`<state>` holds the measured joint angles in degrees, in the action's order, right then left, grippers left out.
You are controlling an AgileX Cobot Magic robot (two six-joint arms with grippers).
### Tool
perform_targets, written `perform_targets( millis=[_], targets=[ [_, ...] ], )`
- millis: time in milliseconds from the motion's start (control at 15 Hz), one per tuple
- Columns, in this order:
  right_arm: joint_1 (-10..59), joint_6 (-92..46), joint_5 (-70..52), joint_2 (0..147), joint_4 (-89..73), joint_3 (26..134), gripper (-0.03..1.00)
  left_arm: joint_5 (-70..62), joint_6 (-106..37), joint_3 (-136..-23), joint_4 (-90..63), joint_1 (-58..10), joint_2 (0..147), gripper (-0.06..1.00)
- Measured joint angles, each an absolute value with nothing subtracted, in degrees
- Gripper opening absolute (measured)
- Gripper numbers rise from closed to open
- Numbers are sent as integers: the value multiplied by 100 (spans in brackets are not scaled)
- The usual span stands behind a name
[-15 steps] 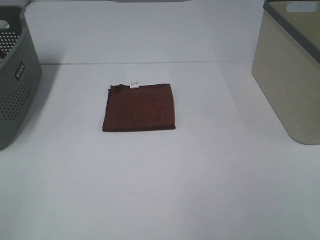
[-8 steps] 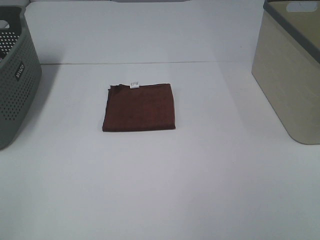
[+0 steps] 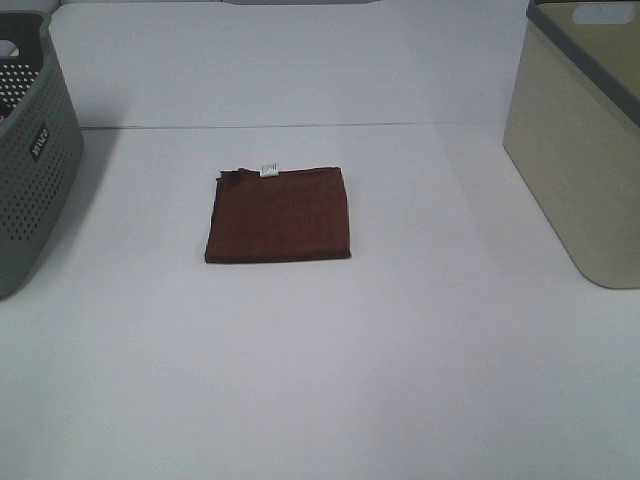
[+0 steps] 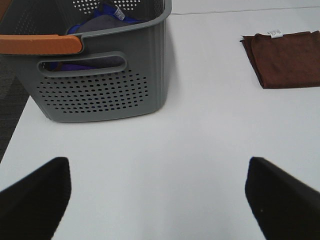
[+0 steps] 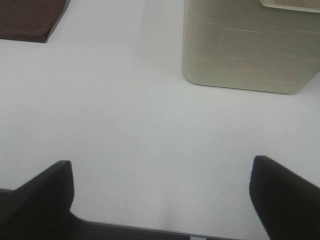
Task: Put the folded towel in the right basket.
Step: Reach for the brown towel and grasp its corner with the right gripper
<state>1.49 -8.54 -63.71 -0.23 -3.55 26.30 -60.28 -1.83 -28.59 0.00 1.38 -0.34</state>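
Note:
A folded dark brown towel with a small white tag lies flat on the white table, left of centre. It also shows in the left wrist view and at a corner of the right wrist view. The right basket is beige with a grey rim and stands at the table's right edge; the right wrist view shows its side. Neither gripper shows in the exterior view. My left gripper is open and empty, well short of the towel. My right gripper is open and empty above bare table.
A grey perforated basket stands at the table's left edge; the left wrist view shows its orange handle and blue and grey cloths inside. The table's front edge runs under the right gripper.

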Motion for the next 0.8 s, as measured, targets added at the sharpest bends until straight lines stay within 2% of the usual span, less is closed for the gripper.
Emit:
perform_targets(
  millis=[800],
  targets=[
    [149,-854,-6371,-23,-355,2630,91,-6028,-183,-2859,0,138,-34,88]
  ],
)
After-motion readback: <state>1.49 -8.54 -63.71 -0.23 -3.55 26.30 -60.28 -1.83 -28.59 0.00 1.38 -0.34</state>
